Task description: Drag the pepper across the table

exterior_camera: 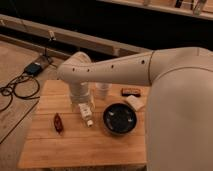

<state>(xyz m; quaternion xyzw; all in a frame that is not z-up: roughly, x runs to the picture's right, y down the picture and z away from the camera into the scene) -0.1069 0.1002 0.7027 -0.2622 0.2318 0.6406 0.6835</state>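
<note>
"So how far along was the drag?"

"Barely begun, as far as I could judge. The pepper lay on the left part of the table, well clear of the black bowl. My gripper hung well above the wood between the two, near the pepper but apart from it. Reaching it and pulling it across were both left to do."

"Was your gripper holding anything?"

"Not the pepper. How wide the gripper was set, I could not tell."

"Which way did the pepper lie?"

"Flat, with its long axis running roughly from the table's far edge toward the near edge and its far end leaning slightly left. Both ends looked pointed, and I could not tell which was the stem."
</note>
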